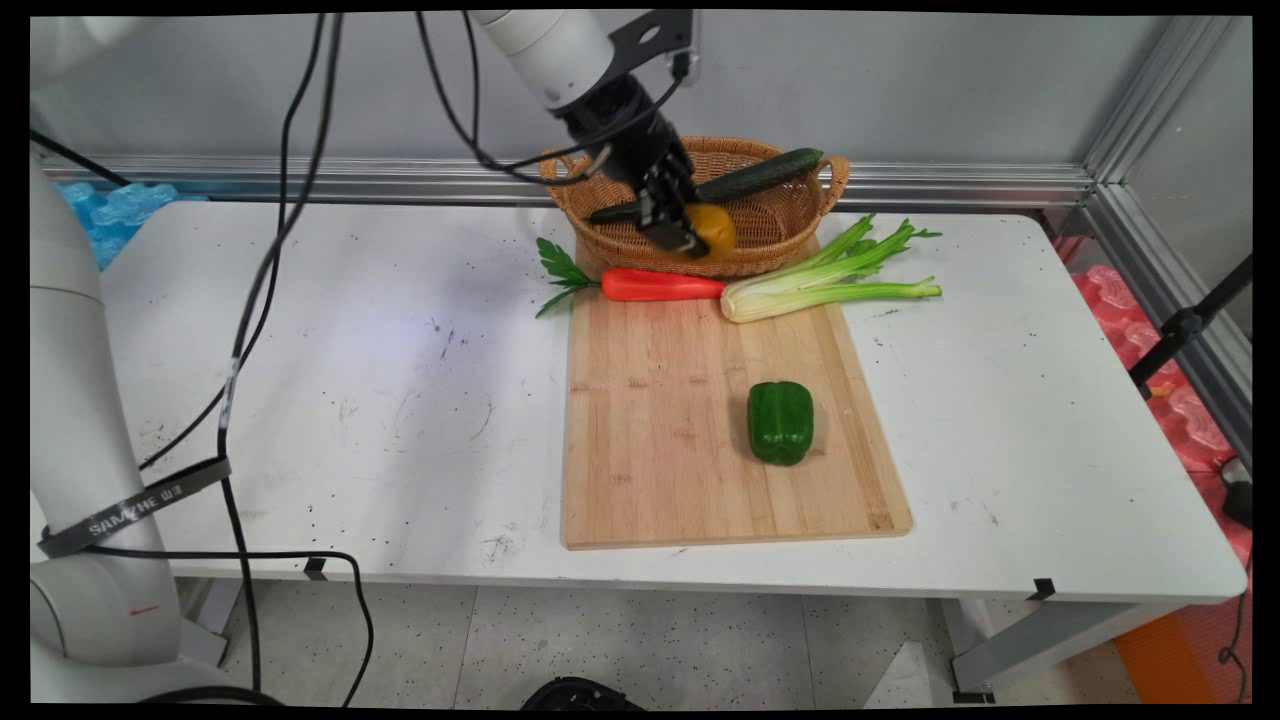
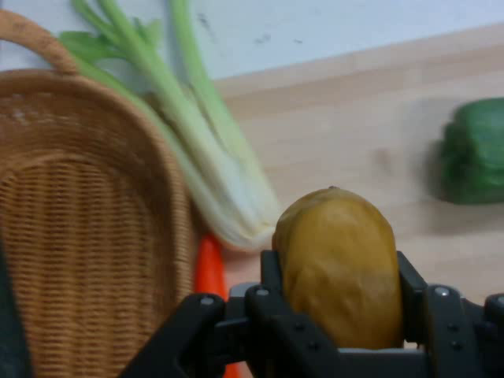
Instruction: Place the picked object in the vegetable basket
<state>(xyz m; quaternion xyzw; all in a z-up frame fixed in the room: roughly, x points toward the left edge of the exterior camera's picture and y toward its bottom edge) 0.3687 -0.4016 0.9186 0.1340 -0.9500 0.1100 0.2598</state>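
Squarely in end effector: potato

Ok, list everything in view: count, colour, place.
Yellow-brown potato: one, held in the gripper above the basket's front rim.
Woven wicker basket: one, tan, table's far side.
Dark green cucumber: one, lying across the basket.
Orange carrot: one, board's far edge, before the basket.
Celery stalk: one, pale green, right of the carrot.
Green bell pepper: one, on the board.
Wooden cutting board: one, light brown, mid-table.
White table: one.
Black gripper: one, shut on the potato.
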